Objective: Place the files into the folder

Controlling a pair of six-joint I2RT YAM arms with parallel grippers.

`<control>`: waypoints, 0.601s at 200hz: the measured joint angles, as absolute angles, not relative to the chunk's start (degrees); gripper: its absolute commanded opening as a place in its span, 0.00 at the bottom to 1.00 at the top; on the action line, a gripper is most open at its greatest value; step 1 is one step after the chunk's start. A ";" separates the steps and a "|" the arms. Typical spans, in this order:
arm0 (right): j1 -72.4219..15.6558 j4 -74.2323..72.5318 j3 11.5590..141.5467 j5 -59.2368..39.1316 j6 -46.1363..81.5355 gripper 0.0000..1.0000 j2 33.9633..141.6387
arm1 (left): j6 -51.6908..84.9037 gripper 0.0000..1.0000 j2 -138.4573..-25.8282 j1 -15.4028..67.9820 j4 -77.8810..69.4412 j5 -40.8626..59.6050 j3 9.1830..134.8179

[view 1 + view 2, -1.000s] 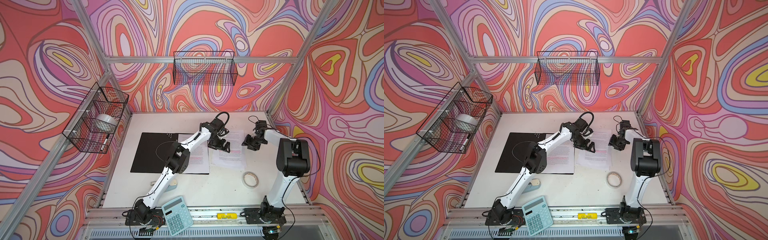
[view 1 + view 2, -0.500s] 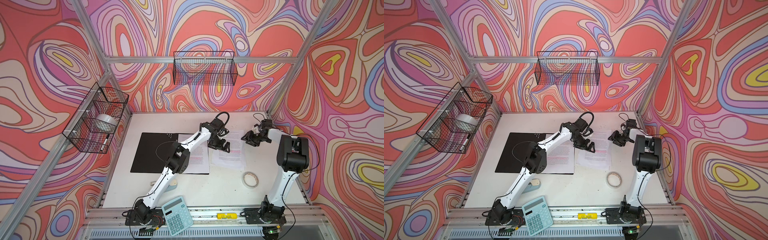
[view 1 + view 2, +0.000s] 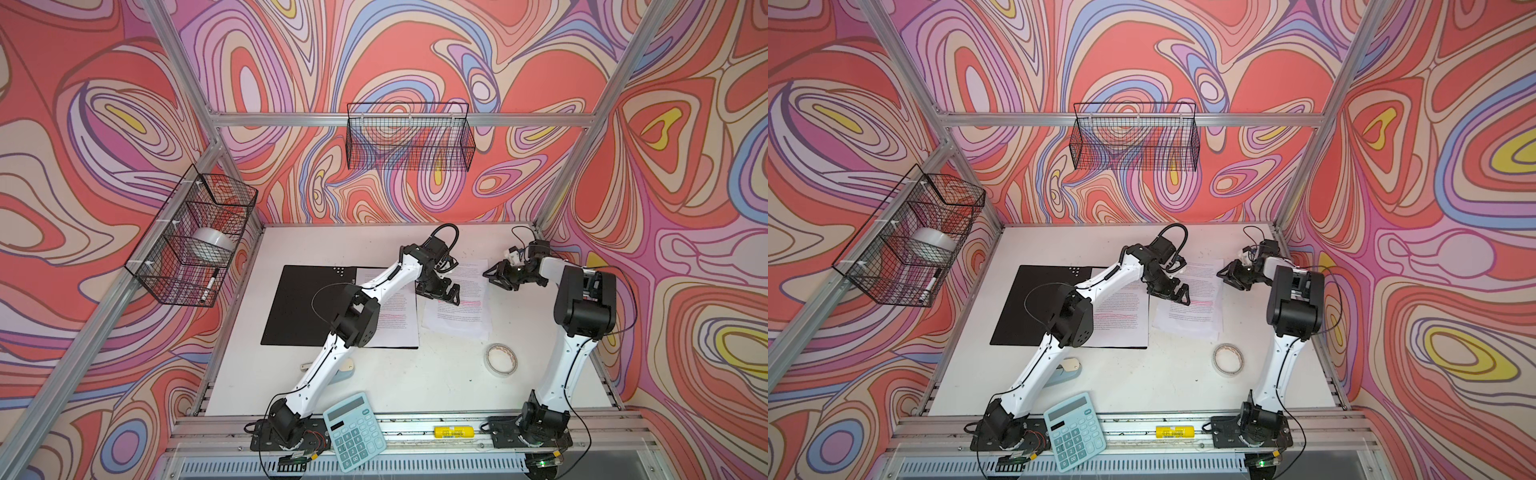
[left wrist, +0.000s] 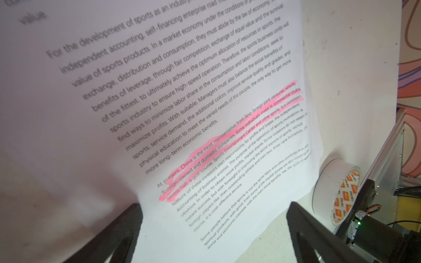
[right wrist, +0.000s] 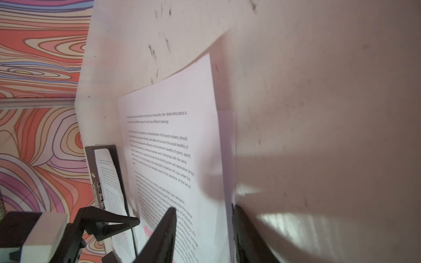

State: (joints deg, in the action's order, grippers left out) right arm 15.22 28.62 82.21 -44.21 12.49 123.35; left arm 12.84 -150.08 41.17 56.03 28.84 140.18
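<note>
The folder (image 3: 303, 307) (image 3: 1025, 307) lies open on the table, black inside up, and its metal clip (image 5: 96, 189) shows in the right wrist view. One printed sheet (image 3: 399, 320) (image 3: 1125, 320) rests on its right half. To its right lies the loose stack of files (image 3: 461, 316) (image 3: 1196, 316) (image 4: 205, 113) (image 5: 173, 141), white with pink highlighted lines. My left gripper (image 3: 449, 296) (image 3: 1179, 296) (image 4: 214, 218) hovers open over the stack's left part. At the stack's right edge my right gripper (image 3: 490, 277) (image 3: 1223, 274) (image 5: 202, 211) stands open, one finger over the paper and one over the table.
A tape roll (image 3: 501, 360) (image 3: 1228, 359) (image 4: 335, 189) sits just in front of the files. A grey stapler (image 3: 347, 368) lies under my left arm. A teal calculator (image 3: 353, 432) leans on the front rail. Wire baskets (image 3: 409, 137) (image 3: 195, 241) hang on the walls.
My right gripper has shifted a little and turned toward the right edge of the files, with its jaws a little narrower. My left arm has not moved.
</note>
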 measured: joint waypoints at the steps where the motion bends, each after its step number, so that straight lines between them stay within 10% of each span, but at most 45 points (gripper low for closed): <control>1: 15.25 28.62 82.21 -44.45 12.45 0.42 123.39 | 12.84 1.00 -150.08 41.17 56.01 28.82 140.18; 120: 17.52 29.10 79.50 -51.90 11.60 0.37 123.74 | 12.16 1.00 -150.08 41.15 56.01 27.94 140.27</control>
State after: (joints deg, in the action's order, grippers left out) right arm 17.52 29.10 79.50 -51.90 11.60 123.74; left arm 12.16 -150.08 41.15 56.01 27.94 140.27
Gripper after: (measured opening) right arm 0.370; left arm 0.998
